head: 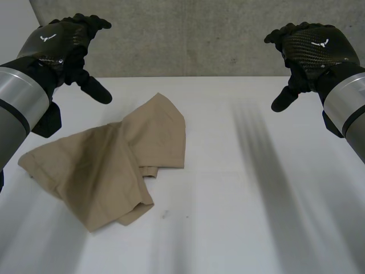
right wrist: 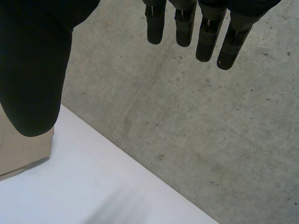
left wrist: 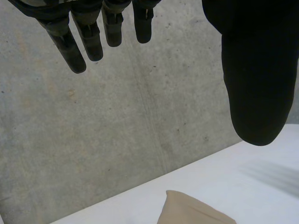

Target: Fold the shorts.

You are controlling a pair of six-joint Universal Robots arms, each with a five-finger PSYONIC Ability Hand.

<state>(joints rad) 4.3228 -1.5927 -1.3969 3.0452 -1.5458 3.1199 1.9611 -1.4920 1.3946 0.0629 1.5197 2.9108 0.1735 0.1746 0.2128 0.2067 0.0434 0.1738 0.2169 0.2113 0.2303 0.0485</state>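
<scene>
The tan shorts (head: 108, 165) lie rumpled, partly doubled over, on the white desk (head: 245, 228), toward the robot's left side. Both arms are raised over the desk. The left hand (head: 63, 43) hovers near the shorts and the right hand (head: 311, 45) is well apart from them. Each hand has its fingers straight and its thumb apart, gripping nothing, with a grey concrete wall (head: 188, 34) behind

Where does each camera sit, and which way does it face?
Head view: between and behind the arms, looking down at the white table and tan shorts; left hand and right hand show, raised.
Left wrist view: on that wrist, facing the concrete wall; own fingers and thumb show.
Right wrist view: on that wrist, facing the wall; own fingers and thumb show.
Both wrist views share wall, table, a bit of shorts.
</scene>
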